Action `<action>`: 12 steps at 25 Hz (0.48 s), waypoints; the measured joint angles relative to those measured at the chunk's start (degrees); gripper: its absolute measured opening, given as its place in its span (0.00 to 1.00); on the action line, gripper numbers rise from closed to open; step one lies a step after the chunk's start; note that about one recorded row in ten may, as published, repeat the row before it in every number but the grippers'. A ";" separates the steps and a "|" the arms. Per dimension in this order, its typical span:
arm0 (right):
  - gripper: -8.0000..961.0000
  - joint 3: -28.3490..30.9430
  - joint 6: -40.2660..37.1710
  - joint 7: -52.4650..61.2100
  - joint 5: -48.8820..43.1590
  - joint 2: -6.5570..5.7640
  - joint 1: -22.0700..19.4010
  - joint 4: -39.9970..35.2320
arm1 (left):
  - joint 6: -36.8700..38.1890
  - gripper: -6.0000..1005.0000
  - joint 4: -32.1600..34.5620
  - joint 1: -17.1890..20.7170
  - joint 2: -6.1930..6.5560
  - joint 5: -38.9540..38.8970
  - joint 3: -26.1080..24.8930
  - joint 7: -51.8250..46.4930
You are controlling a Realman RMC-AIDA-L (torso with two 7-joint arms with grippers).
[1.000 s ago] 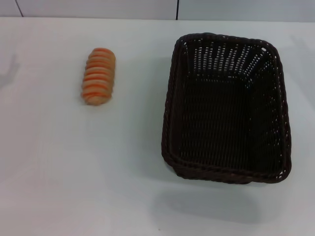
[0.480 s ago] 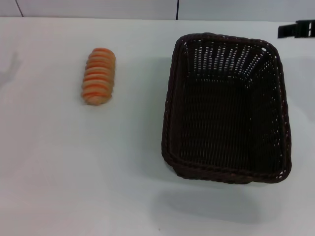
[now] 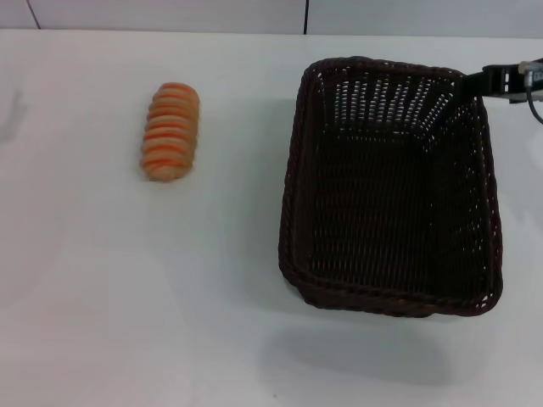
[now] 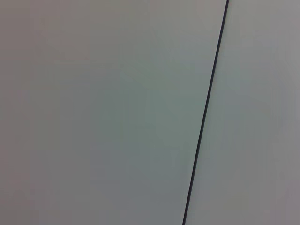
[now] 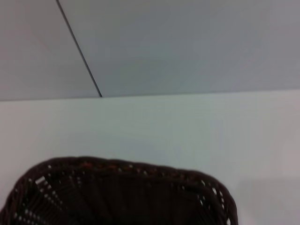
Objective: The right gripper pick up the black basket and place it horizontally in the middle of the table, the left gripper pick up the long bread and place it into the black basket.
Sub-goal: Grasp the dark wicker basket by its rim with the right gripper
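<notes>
One right gripper (image 3: pixel 496 80) (barely visible) nears the black basket's (image 3: pixel 390 182) far corner

We see black basket (image 3: pixel 392 186) on our right of table (image 3: pixel 127 297): dark woven wicker, rectangular, upright, empty, long side running away from us. Long bread (image 3: pixel 170 131) well apart on our left: tan loaf, orange cross stripes up, lying flat, also lengthwise.
</notes>
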 joint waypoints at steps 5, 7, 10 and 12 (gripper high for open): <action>0.82 -0.01 -0.29 0.39 1.14 0.06 -0.18 -2.79 | -0.03 0.85 0.06 0.03 0.10 0.45 0.02 0.02; 0.82 -0.03 -1.10 0.42 1.86 0.06 -0.23 -4.55 | -0.03 0.85 0.06 0.04 0.10 1.21 -0.08 0.04; 0.82 -0.07 -1.66 0.43 2.05 0.10 -0.31 -5.41 | -0.02 0.85 0.06 0.07 0.10 1.50 -0.18 0.05; 0.82 -0.09 -2.29 0.44 2.09 0.16 -0.47 -6.78 | 0.00 0.85 0.06 0.12 0.10 1.51 -0.19 0.06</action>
